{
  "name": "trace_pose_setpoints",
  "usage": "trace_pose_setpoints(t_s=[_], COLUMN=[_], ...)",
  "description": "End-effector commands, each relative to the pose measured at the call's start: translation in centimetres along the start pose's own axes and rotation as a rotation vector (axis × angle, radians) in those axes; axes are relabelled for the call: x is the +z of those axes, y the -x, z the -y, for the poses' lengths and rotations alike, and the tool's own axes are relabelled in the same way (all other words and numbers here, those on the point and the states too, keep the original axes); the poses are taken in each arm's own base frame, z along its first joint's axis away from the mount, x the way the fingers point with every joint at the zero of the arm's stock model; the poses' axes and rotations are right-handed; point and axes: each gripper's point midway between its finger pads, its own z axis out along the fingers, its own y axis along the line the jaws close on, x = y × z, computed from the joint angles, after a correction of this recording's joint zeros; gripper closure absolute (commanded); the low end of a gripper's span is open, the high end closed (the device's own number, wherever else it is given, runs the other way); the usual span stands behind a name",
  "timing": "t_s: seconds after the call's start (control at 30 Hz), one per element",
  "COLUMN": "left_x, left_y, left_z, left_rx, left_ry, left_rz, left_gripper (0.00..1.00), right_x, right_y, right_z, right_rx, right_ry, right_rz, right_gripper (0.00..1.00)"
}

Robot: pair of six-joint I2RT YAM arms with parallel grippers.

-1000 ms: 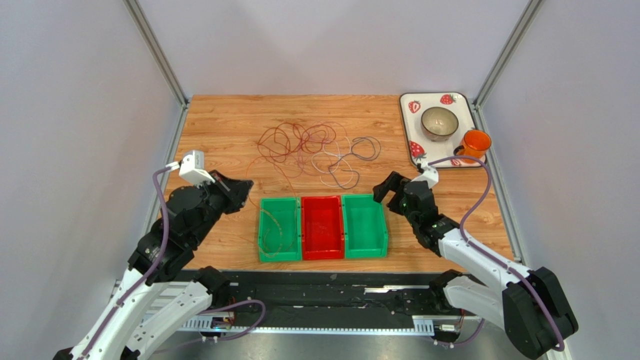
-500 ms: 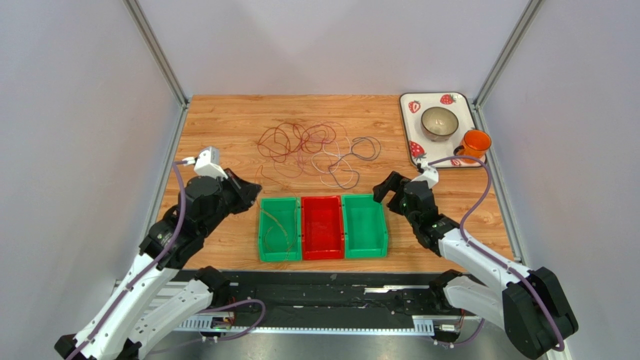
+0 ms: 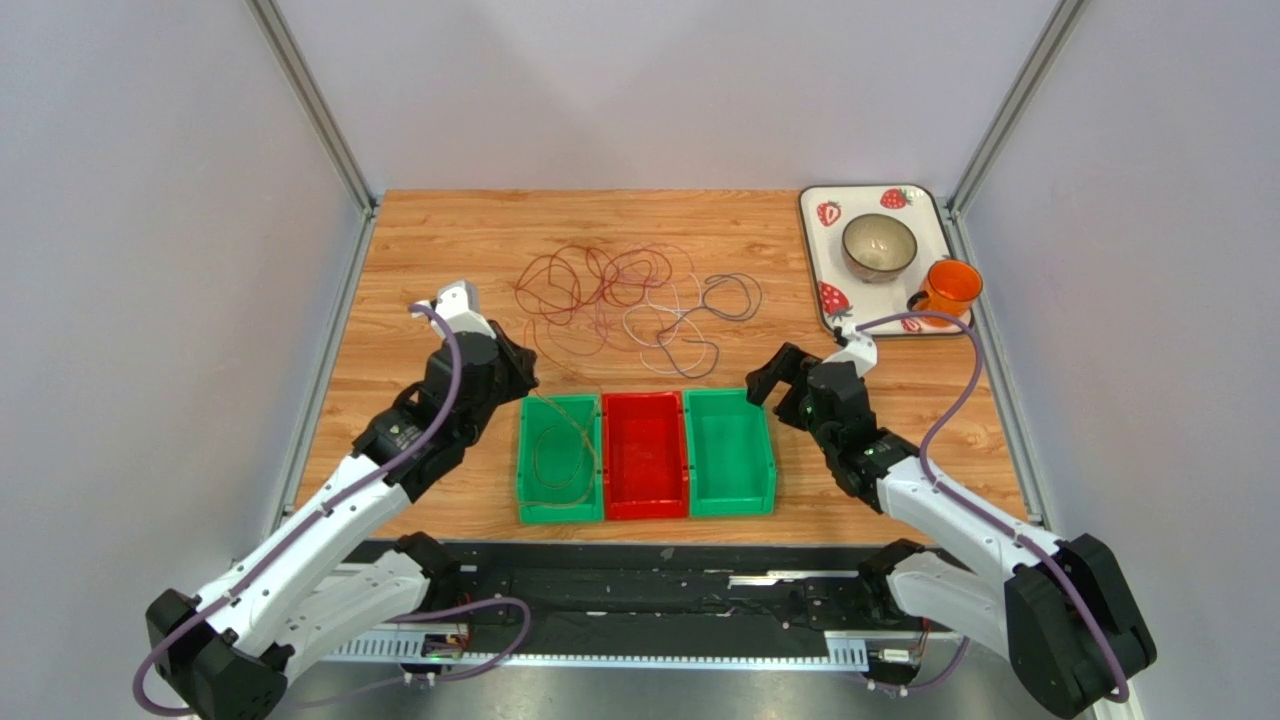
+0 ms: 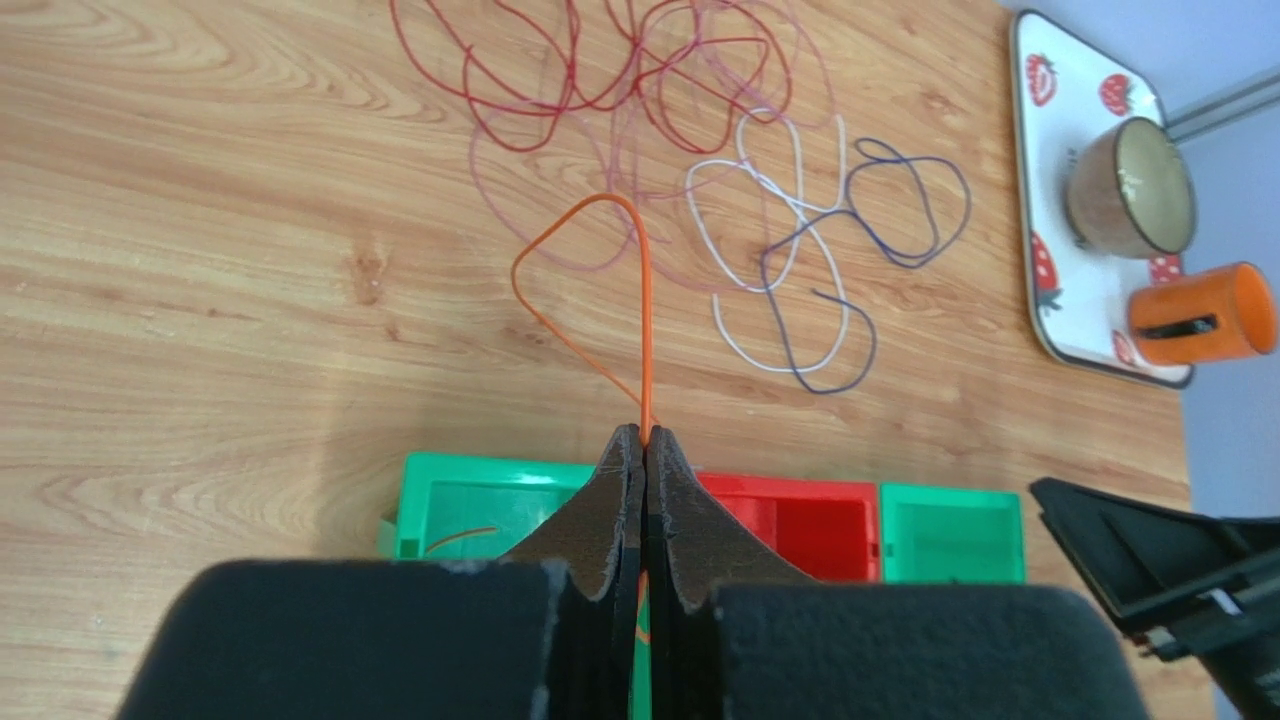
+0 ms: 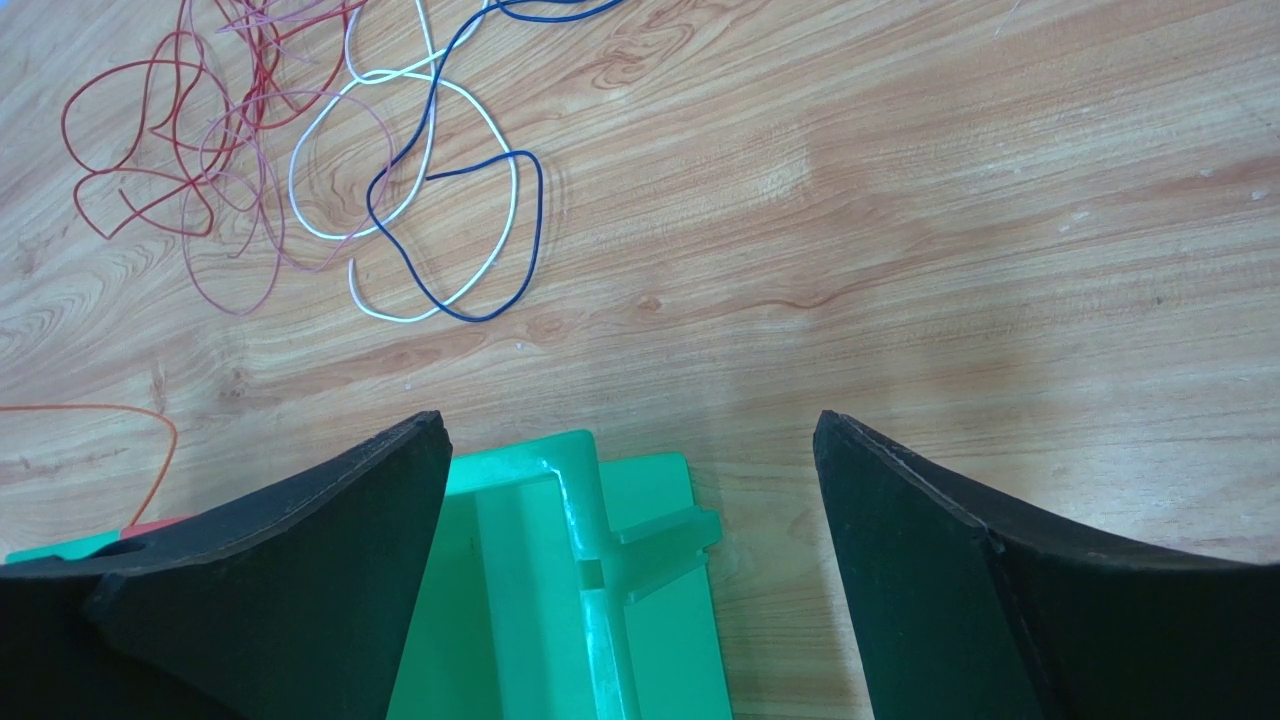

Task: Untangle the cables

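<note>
Orange wire (image 4: 643, 323) was pinched in the closed left gripper (image 4: 646, 447), apparently to draw it clear of the cables (image 3: 631, 300) tangled on the table (image 3: 451, 240) beyond the bins (image 3: 774, 450), while the right gripper (image 5: 631, 435) hung spread wide, empty.

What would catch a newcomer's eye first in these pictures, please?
The tangle of cables, red, white and dark loops, sprawls mid-table at the far side. The left claw is shut on an orange cable by the row of green, red and green bins.
</note>
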Motion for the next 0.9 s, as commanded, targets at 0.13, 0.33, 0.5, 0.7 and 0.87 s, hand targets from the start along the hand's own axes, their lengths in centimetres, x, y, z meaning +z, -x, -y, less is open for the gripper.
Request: trace_pose_setpoints(t_s=[0.13,0.33,0.5,0.7,0.87], left_x=[-0.3,-0.6,1.0,2.6,3.8], left_y=[2.7,2.1,1.3,0.9,-1.1], left_z=[0.4,1.9,2.6,2.0,2.3], left_rx=[0.088,0.26,0.301,0.371,0.395], left_ry=[0.092,0.213,0.295,0.481,0.528], left_rz=[0.267,0.329,0.359,0.393,0.362], left_gripper=[1.0,1.0,1.0,1.0,1.0], right_x=[0.0,0.1,0.1,0.2,0.2], right_y=[2.0,2.0,2.0,1.9,2.0], right_z=[-1.5,-1.5,-1.5,-1.5,-1.6], right_rx=[0.023,0.021,0.022,0.019,0.019], right_ry=[0.029,0.027,0.029,0.027,0.028], right_rz=[0.049,0.047,0.045,0.041,0.041], right_gripper=[0.04,0.04,0.04,0.04,0.04])
